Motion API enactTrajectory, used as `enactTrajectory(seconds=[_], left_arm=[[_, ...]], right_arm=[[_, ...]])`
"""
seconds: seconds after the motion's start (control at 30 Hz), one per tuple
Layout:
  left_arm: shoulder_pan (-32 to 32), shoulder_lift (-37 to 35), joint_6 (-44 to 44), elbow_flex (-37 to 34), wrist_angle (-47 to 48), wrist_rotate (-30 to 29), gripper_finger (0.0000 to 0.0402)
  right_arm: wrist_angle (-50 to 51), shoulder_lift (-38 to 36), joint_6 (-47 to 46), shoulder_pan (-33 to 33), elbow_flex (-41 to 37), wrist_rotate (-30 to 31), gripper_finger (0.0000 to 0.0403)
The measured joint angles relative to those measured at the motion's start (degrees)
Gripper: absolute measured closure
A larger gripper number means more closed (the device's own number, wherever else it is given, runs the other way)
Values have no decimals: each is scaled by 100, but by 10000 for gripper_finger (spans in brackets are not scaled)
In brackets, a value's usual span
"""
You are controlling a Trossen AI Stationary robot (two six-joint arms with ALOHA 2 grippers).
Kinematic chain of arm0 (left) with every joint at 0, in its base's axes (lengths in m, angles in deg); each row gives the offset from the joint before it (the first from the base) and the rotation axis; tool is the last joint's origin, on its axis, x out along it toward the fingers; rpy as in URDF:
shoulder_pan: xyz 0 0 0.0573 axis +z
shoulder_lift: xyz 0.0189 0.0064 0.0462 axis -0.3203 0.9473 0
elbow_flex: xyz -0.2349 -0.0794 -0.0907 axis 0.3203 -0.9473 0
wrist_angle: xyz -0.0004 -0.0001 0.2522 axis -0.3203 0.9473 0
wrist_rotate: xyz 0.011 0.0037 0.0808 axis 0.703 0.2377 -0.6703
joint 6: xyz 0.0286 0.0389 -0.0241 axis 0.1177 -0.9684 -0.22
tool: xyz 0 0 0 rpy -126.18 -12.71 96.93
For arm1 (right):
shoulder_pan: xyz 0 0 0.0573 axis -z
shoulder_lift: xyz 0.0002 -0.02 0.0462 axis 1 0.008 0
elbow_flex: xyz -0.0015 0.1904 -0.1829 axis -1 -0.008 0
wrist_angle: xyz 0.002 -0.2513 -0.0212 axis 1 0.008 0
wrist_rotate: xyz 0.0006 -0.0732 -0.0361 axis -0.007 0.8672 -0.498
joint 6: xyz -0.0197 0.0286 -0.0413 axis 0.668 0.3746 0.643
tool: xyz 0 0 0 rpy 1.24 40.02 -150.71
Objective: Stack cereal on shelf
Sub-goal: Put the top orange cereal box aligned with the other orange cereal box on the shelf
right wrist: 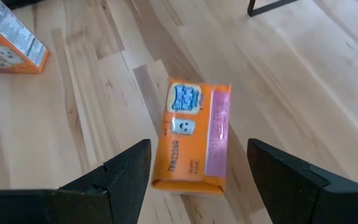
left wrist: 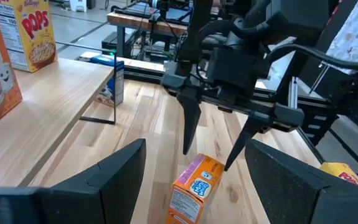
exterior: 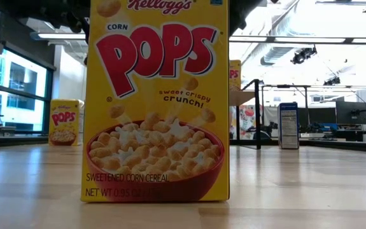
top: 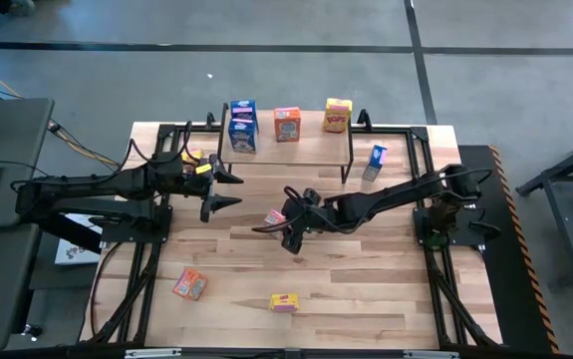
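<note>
In the high view the shelf [top: 311, 145] sits at upper centre of the table [top: 366, 289], carrying two blue boxes [top: 242, 126] one behind the other, an orange box [top: 287, 124] and a yellow box [top: 337, 115]. Another blue box [top: 375, 162] stands just right of the shelf. At frame centre the right gripper [top: 284, 227] hangs over an orange cereal box standing upright [top: 275, 216]; its jaws stand apart on either side of the box [right wrist: 192, 135] and hold nothing. The left gripper [top: 228, 189] waits left of centre, beside the shelf's left leg, jaws wide and empty. Lower left lies another orange box [top: 189, 285], and a yellow box [top: 284, 302] at lower centre. In the low view that yellow box [exterior: 157, 102] fills the middle
</note>
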Motion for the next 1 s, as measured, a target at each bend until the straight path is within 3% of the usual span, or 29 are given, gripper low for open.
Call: enactTrajectory(seconds=[0.6,1.0], left_arm=[[0,1,-2,0,40,0,135],[0,-1,-2,0,40,0,135]], right_arm=[[-94,394,-1,-27,-7,63,147],[-94,394,53,-37,-7,-8,246]])
